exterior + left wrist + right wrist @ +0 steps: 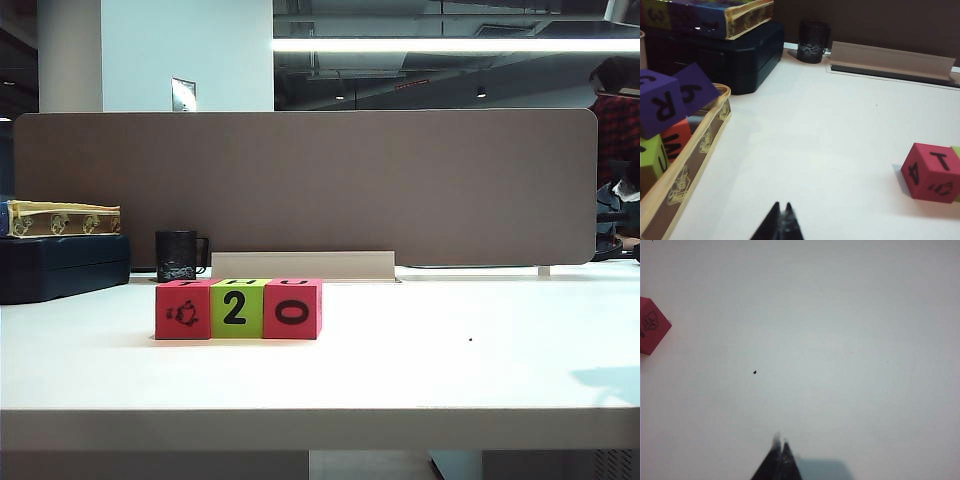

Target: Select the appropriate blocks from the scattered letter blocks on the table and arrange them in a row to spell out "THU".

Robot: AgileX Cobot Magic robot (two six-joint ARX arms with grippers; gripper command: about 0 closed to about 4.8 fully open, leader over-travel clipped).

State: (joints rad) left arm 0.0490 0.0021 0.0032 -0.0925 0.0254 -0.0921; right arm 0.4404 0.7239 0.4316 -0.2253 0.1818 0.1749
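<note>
Red, green, red blocks (pixel 238 309) touching in a row mid-tabletop (pixel 420 370), tops reading THU.
My left claw (pixel 781 212) and right claw (pixel 780 446) both pinched closed, empty, clear of them.

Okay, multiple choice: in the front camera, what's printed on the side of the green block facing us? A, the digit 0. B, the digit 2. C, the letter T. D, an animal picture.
B: the lime green block in the middle of the row shows a black 2, while the red blocks beside it show an animal and a 0.
</note>
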